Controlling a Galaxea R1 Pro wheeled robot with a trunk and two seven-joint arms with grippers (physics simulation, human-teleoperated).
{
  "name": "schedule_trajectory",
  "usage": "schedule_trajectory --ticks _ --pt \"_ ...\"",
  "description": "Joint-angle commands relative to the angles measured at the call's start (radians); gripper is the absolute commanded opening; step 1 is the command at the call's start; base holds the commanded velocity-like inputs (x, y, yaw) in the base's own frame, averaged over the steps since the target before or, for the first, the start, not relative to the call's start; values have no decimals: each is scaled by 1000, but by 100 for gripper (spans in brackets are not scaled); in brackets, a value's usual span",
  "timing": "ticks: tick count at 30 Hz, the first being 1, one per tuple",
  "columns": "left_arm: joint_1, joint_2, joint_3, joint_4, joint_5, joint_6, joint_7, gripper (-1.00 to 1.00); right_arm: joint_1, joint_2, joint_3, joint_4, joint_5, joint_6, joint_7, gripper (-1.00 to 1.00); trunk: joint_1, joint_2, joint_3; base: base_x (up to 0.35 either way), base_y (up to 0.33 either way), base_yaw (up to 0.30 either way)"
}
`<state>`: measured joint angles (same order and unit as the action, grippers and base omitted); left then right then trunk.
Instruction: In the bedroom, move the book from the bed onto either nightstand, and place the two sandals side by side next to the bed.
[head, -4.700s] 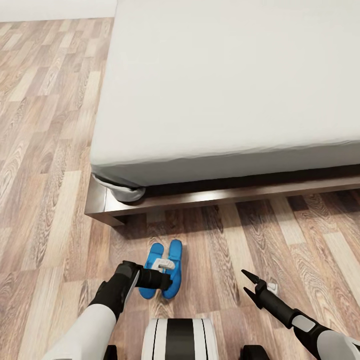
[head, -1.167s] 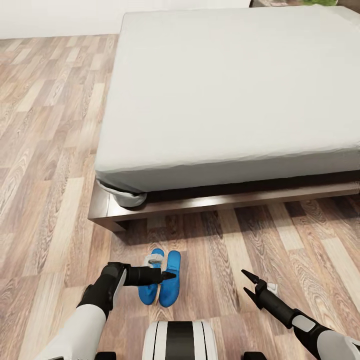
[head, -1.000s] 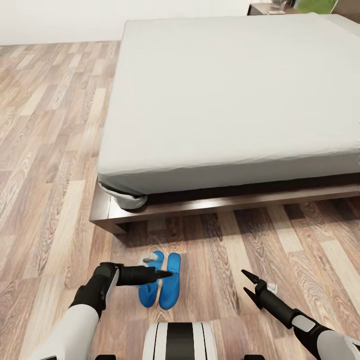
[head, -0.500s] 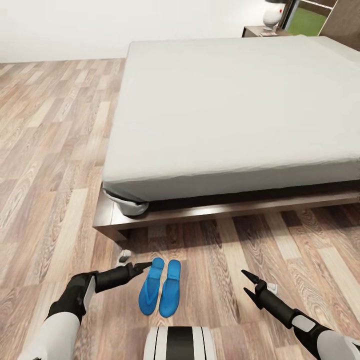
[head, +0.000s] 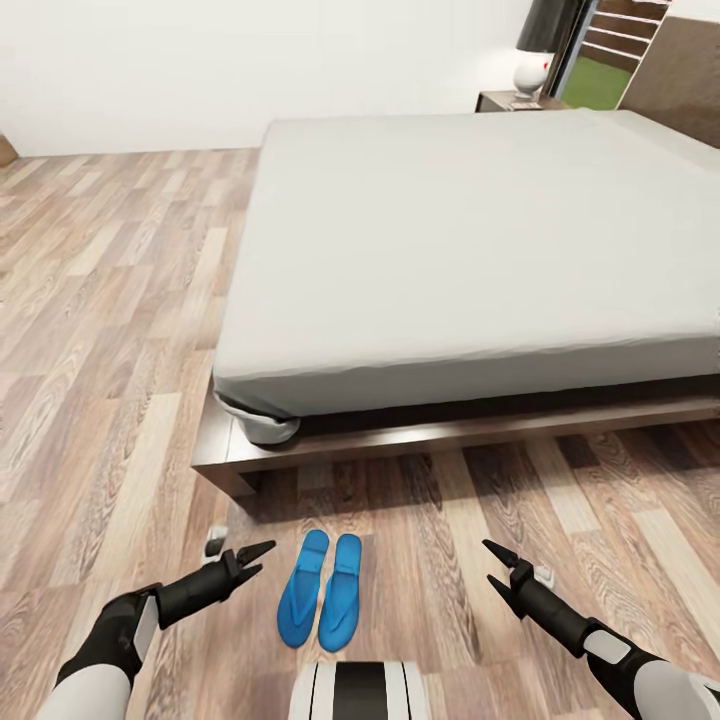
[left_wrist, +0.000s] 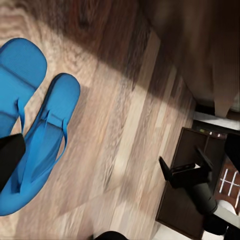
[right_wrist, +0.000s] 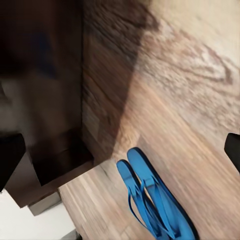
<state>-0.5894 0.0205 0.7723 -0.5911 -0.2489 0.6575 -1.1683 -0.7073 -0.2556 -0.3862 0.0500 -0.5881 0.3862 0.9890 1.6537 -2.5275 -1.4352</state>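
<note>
The two bright blue flat flip-flop sandals (head: 322, 602) lie side by side and touching on the brown-grey wood-plank floor (head: 100, 330), just in front of the near left corner of the large low bed (head: 480, 240) with its dark brown wood frame and pale grey mattress. Their long axes run near to far, heels toward the bed.

The left gripper (head: 250, 558) hangs just left of the pair, fingers spread and holding nothing. The right gripper (head: 493, 565) hangs well apart to the right, also spread and empty. The left arm is the nearer to the sandals.

The sandal step appears complete. No book is visible on the mattress. A small dark brown nightstand (head: 497, 100), carrying a white lamp (head: 529, 70), stands at the far right by the bed head; the next move is judged to head that way.
</note>
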Motion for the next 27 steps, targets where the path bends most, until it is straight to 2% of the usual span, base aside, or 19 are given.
schedule_trajectory --ticks 1,10,27 --pt "2 -1 9 2 -10 5 -9 100 -1 -1 3 4 -9 8 3 100 -1 0 3 0 0 0" --pt "21 -1 18 51 -11 -31 -15 100 11 0 3 4 -10 7 2 100 -5 2 38 0 0 0" --pt "23 -5 17 61 -20 -39 -5 100 24 1 3 4 -10 7 1 100 -12 6 104 0 0 0"
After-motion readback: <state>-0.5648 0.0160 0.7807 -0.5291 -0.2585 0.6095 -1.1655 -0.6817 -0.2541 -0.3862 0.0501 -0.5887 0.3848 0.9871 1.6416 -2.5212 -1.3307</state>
